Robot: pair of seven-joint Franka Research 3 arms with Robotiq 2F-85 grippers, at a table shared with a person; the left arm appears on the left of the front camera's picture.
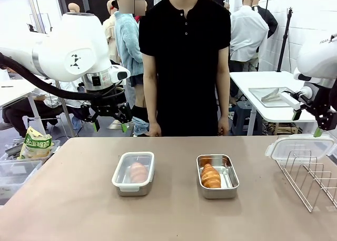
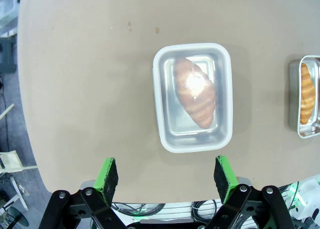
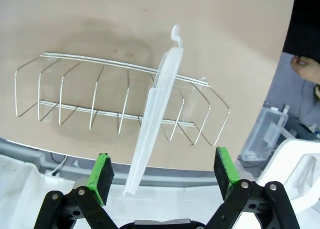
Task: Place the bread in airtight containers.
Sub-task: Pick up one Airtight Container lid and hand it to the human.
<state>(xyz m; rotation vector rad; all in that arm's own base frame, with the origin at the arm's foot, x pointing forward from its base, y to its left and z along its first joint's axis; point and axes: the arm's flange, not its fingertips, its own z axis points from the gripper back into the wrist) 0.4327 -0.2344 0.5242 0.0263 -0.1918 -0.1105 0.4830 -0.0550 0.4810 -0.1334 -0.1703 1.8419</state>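
Bread: one croissant (image 1: pixel 138 171) sits under a lid in the left tub (image 1: pixel 133 173); the other croissant (image 1: pixel 210 176) lies in the open tub (image 1: pixel 217 176).
Fingers: both grippers, left (image 2: pixel 166 176) and right (image 3: pixel 162 177), hang wide open, holding nothing.
Next: you grab the spare lid (image 3: pixel 153 124) on the wire rack (image 3: pixel 75 101) and snap it on.

Bright, even; glare on lid (image 2: pixel 192 84)

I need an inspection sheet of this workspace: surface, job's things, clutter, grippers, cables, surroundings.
Surface: brown table, bare wood-tone top.
Job's things: golden-brown croissant in the lidded steel tub; second croissant in the open steel tub; clear white-rimmed lid standing in the wire rack.
Clutter: plastic bins and a snack bag beside the table at left.
Grippers: left gripper open, empty; right gripper open, empty.
Cables: black hose on the left arm.
Surroundings: person in black shirt at the far side.
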